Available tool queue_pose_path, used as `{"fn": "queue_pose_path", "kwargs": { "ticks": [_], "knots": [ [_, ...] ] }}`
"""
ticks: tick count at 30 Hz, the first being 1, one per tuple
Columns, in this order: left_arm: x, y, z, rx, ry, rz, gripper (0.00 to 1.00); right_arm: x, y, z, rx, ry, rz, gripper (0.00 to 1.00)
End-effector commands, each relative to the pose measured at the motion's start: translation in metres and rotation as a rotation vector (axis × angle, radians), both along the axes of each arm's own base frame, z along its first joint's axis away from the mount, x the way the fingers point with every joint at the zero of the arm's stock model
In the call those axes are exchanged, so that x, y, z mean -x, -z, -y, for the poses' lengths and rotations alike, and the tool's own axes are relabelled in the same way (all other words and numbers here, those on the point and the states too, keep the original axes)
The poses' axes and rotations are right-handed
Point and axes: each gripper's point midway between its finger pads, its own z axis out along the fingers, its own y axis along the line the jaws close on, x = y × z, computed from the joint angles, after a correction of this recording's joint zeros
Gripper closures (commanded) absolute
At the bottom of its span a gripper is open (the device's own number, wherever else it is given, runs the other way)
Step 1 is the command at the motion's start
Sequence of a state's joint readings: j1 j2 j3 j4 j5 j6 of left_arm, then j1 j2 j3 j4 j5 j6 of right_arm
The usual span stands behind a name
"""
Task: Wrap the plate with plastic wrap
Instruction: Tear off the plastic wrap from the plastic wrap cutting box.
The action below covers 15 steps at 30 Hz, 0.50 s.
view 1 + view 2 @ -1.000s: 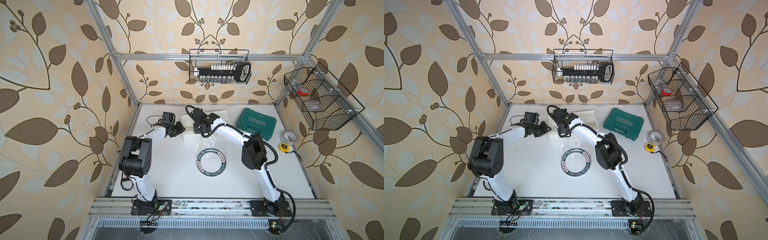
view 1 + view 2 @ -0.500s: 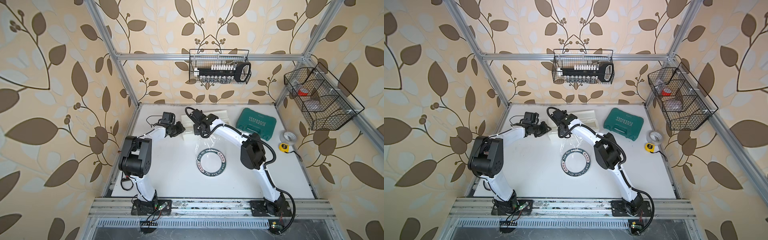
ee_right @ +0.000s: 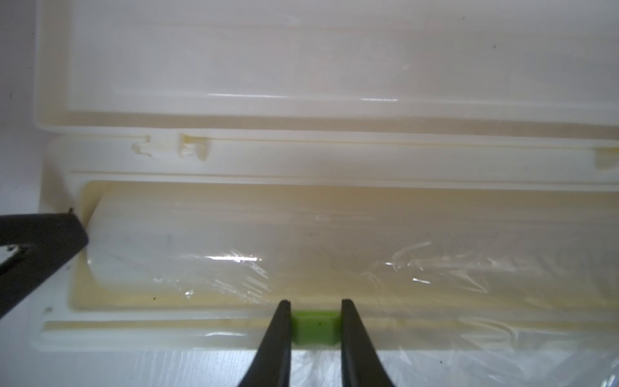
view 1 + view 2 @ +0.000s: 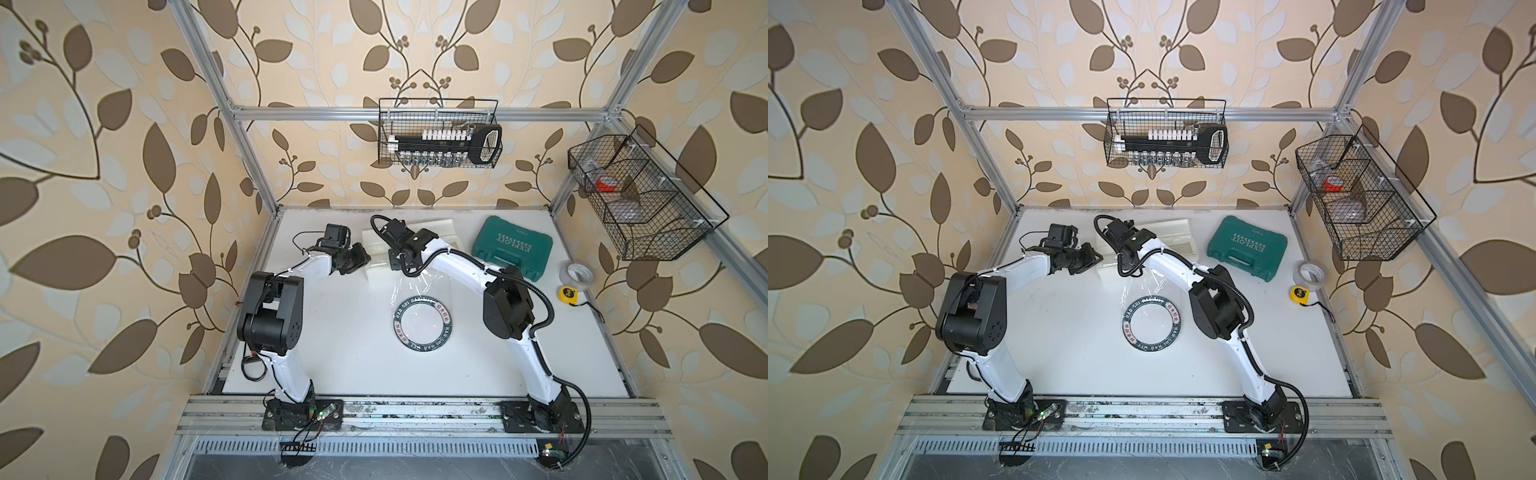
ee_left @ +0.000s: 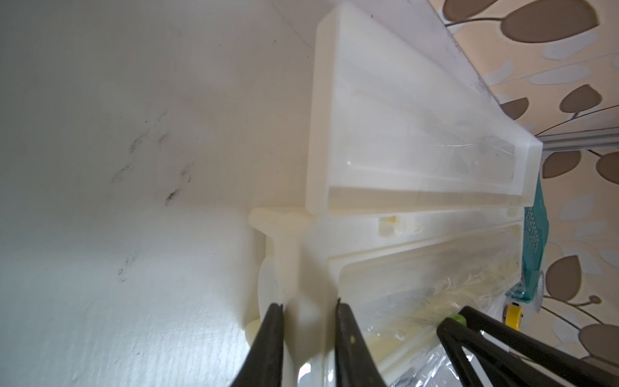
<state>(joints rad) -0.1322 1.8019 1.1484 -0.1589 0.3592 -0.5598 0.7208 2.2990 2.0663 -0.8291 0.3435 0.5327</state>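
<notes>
Right hand point(image 3: 315, 302) narrowed — apparently gripping tab point(image 3: 315, 331), unseen overhead.

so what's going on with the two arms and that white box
Both arms are at the open dispenser box behind the plate. The left gripper clamps the box's end wall, and the right gripper pinches the green tab on its front rail. A crinkled sheet of plastic wrap lies drawn out from the box toward the plate, which is not yet wrapped.

Plastic wrap point(image 4: 415, 284) — perhaps over plate point(image 4: 423, 346)
</notes>
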Motion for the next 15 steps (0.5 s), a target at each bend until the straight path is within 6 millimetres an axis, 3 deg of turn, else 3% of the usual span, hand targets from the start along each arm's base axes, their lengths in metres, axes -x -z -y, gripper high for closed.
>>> {"fn": "queue_pose_path", "kwargs": {
  "ticks": [1,8,15],
  "knots": [
    [0.086,0.104,-0.042,-0.18,-0.105,-0.45,0.98,-0.001,0.013,0.07,0.184,0.082,-0.054,0.85],
    [0.087,0.103,-0.047,-0.193,-0.115,-0.452,0.98,-0.003,0.012,0.099,0.195,0.109,-0.07,0.88],
    [0.087,0.103,-0.048,-0.197,-0.116,-0.454,0.98,-0.01,0.012,0.146,0.199,0.156,-0.097,0.91]
  ]
}}
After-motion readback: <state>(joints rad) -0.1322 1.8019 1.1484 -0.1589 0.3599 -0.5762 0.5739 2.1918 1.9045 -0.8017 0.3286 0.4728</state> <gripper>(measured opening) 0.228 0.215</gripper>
